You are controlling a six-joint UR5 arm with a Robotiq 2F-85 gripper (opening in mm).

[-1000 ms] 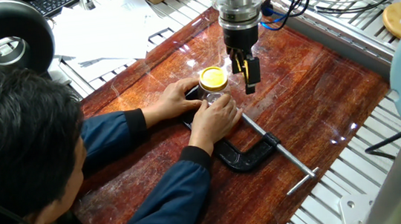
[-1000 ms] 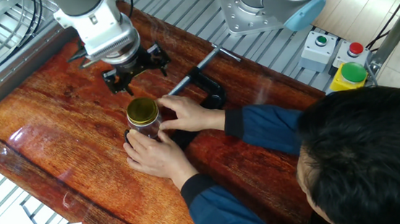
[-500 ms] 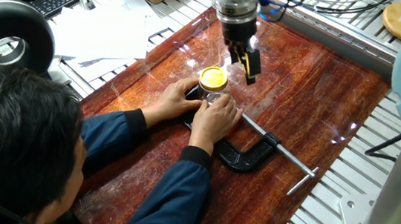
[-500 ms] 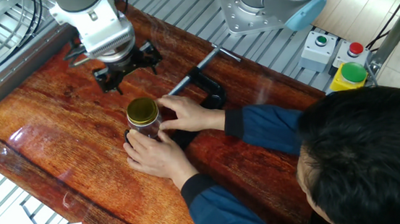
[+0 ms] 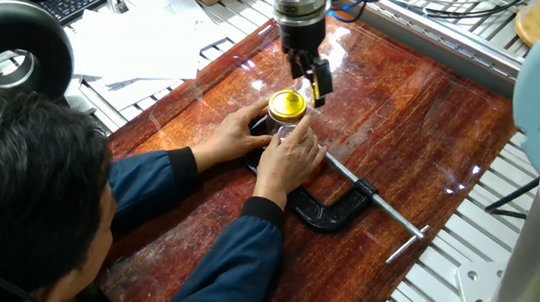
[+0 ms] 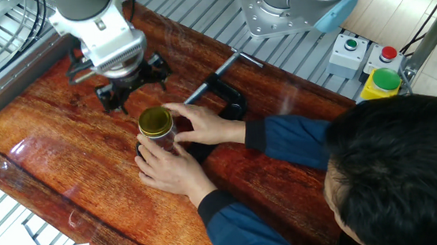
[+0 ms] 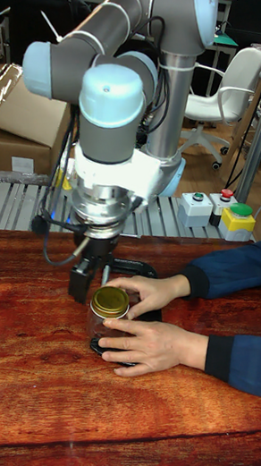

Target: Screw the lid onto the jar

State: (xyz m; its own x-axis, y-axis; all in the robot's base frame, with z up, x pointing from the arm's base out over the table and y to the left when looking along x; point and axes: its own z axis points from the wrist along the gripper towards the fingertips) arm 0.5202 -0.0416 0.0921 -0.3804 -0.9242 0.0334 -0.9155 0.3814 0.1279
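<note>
Lid (image 5: 286,103) on jar (image 7: 107,330), just beside open gripper (image 5: 309,73).

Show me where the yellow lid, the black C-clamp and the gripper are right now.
lid (image 5: 286,104), one fixed view, centre of its yellow top.
C-clamp (image 5: 329,212), one fixed view, black curved frame.
gripper (image 6: 130,96), the other fixed view, midway between its fingertips.

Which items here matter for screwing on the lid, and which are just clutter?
Job: lid, sitting on the jar; pincer open beside it; person's hands steadying the jar.

Clutter: black C-clamp, tan wooden disc, button boxes.
</note>
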